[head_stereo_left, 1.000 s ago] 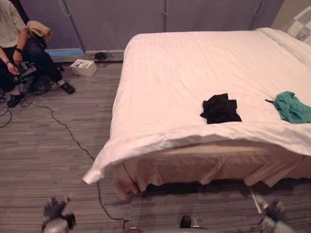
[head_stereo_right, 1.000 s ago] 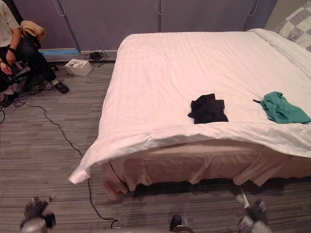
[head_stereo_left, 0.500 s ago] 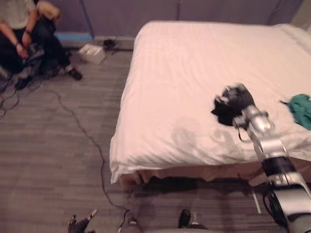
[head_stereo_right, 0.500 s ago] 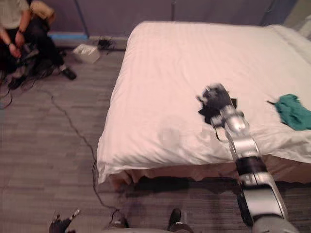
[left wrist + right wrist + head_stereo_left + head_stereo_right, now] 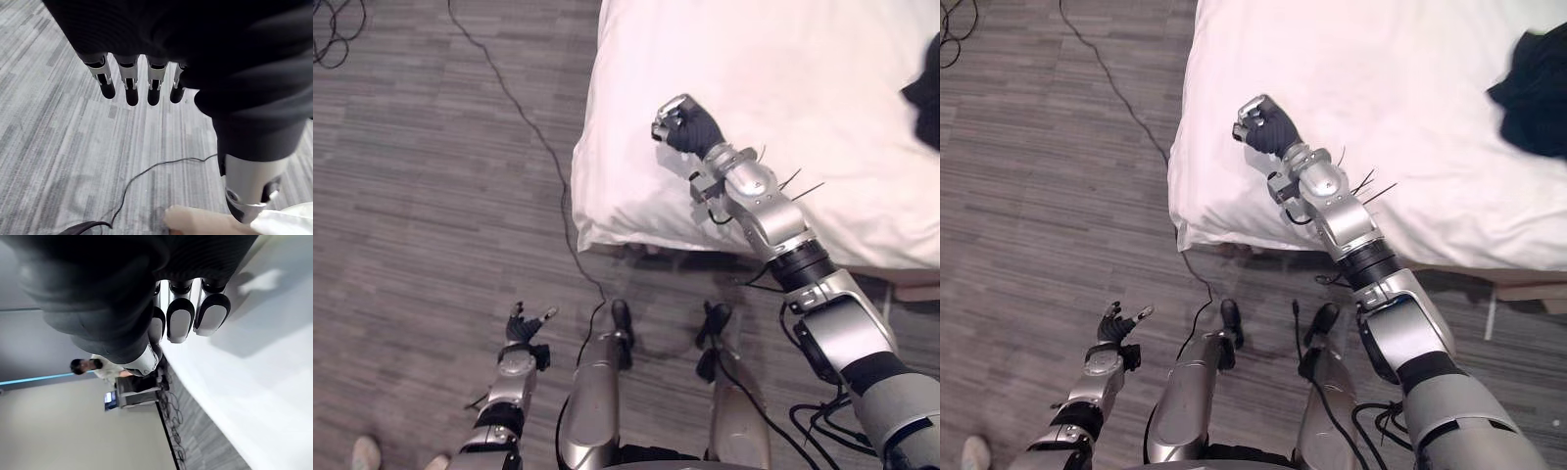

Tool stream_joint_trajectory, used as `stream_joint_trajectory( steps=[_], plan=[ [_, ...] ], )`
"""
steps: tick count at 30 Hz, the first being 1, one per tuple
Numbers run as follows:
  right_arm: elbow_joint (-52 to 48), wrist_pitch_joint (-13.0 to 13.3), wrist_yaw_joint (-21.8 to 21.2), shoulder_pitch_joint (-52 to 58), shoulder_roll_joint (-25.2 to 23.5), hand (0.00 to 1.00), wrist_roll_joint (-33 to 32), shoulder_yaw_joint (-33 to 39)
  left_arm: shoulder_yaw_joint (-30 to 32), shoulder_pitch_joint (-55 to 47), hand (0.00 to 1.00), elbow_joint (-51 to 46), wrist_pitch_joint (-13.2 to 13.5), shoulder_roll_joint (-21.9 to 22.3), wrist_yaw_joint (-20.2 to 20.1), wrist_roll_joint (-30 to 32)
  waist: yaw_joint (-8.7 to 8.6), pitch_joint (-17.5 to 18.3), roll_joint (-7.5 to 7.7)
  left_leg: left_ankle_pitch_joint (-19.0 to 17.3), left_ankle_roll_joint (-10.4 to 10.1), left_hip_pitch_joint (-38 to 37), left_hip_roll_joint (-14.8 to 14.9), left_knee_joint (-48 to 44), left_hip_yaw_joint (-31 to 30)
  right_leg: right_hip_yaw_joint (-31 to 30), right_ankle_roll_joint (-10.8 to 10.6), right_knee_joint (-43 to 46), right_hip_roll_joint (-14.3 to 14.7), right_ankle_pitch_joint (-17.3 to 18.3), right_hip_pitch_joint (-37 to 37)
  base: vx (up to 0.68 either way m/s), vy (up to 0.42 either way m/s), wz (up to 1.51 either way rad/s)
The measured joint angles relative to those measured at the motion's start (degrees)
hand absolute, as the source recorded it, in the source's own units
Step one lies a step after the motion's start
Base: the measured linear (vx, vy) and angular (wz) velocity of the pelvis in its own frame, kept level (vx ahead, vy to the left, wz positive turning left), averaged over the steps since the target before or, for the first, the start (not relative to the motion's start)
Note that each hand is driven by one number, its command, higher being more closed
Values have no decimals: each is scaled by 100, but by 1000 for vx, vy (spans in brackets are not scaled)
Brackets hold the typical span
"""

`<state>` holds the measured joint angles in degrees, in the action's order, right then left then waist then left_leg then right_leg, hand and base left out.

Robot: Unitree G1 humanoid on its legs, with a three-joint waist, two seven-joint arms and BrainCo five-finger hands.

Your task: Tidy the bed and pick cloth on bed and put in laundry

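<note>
Right hand fisted above the bed's corner, black cloth lying farther along the duvet.

The right hand is held over the white bed near its corner, with the fingers curled in and nothing seen between them. The black cloth lies on the duvet well apart to the robot's right and is shown more fully in the right eye view. Open grey floor spreads left of the bed's edge. There the left hand is held low, fingers loosely spread. A seated person is caught in the right wrist view.

Silver-grey arms, dark-tipped silver fingers
</note>
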<state>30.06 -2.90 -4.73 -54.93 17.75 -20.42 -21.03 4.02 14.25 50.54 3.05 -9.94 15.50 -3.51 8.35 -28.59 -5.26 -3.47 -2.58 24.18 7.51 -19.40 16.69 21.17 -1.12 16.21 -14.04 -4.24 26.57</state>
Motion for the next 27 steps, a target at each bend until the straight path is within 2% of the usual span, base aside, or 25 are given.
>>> stream_joint_trajectory(
  steps=[1, 2, 3, 4, 5, 7, 11, 14, 15, 17, 18, 21, 23, 24, 27],
  plan=[
    [64, 55, -5, 89, -82, 100, -50, -5, -1, -2, 0, 23, -1, 47, 1, -18, 5, -10, -19, 0, 0, 25, -13, -2, 4, -27, 8, 67, -22, 21, 60, -63, 11, -2],
    [62, 255, -33, 203, -282, 100, -148, -22, 0, -20, 0, 136, -1, 135, -2, -51, -22, -10, -20, -1, 2, 52, -34, 29, 47, -82, 14, 199, -70, 76, 188, -57, 4, -2],
    [107, 296, -50, 220, -341, 100, -167, -24, 0, -27, 0, 176, 0, 173, -2, -55, -40, -10, -21, 0, 0, 54, -47, 44, 53, -86, 3, 236, -92, 110, 210, -41, -11, -3],
    [314, 477, -166, 317, -506, 100, -271, -38, 0, -82, 0, 186, 38, 283, -9, -53, -130, -10, -21, -1, -2, 53, -46, 62, 63, -95, 26, 349, -119, 177, 264, -38, -26, 0],
    [357, 534, -202, 366, -542, 100, -315, -48, -2, -85, 0, 186, 65, 323, -12, -53, -137, -10, -21, -3, -4, 49, -44, 63, 66, -98, 32, 383, -126, 198, 276, -30, -32, -1],
    [538, 789, -482, 807, -674, 100, -396, -149, -14, -75, 0, 177, 293, 483, -31, -48, -168, -8, -21, 13, -52, -53, -44, 177, 86, -100, 63, 434, -126, 250, 267, 19, -42, -2],
    [1011, 792, -762, 1975, -744, 100, -609, -244, -173, -92, 0, 188, 493, 500, -37, -46, -333, -8, -19, 181, -98, -322, -42, 429, 98, -96, 82, 311, -55, 252, 56, 97, -34, -3],
    [911, 792, -809, 2768, -691, 100, -597, -301, -218, -200, 0, 186, 499, 444, -37, -45, -612, -5, -12, 180, -106, -755, 45, 570, 202, -109, 51, -129, 150, 106, -430, 101, -3, -31],
    [733, 878, -808, 2953, -626, 100, -597, -302, -233, -220, 0, 184, 494, 401, -35, -46, -718, -3, -6, 176, -110, -995, 66, 695, 293, -161, 47, -359, 240, 21, -658, 67, 13, -33],
    [406, 1020, -820, 3094, -538, 100, -591, -208, -245, -219, 0, 175, 488, 343, -27, -48, -774, -6, 14, 170, -118, -1239, 99, 820, 422, -250, 38, -613, 351, -85, -870, 64, 19, -41],
    [106, 1197, -885, 3180, -483, 100, -593, -127, -277, -218, 0, 170, 469, 285, -15, -46, -790, -4, 31, 166, -125, -1373, 139, 879, 473, -271, 45, -802, 431, -154, -1035, 51, 11, -36],
    [-657, 1420, -1077, 3275, -420, 100, -592, 67, -376, -297, 0, 175, 407, 158, -10, -45, -788, 51, 153, 189, -163, -1608, 197, 984, 502, -270, 59, -1022, 559, -208, -1301, 45, -9, -14],
    [-1483, 1542, -1228, 3272, -445, 100, -599, 90, -376, -522, 0, 183, 309, 62, -11, -41, -781, 211, 392, 209, -197, -1829, 240, 1118, 604, -344, 77, -1188, 669, -261, -1477, 69, -9, -24],
    [-1944, 1602, -1269, 3252, -470, 100, -602, 112, -375, -664, 0, 187, 210, 20, -15, -41, -776, 344, 558, 209, -199, -1942, 261, 1165, 649, -400, 76, -1297, 721, -282, -1595, 70, 2, -16],
    [-2434, 1647, -1088, 3110, -557, 100, -603, 454, -386, -795, 0, 215, 99, 28, -38, -30, -755, 561, 740, 188, -231, -2054, 282, 1168, 677, -421, 63, -1410, 754, -313, -1745, 45, 35, -5]
  ],
)
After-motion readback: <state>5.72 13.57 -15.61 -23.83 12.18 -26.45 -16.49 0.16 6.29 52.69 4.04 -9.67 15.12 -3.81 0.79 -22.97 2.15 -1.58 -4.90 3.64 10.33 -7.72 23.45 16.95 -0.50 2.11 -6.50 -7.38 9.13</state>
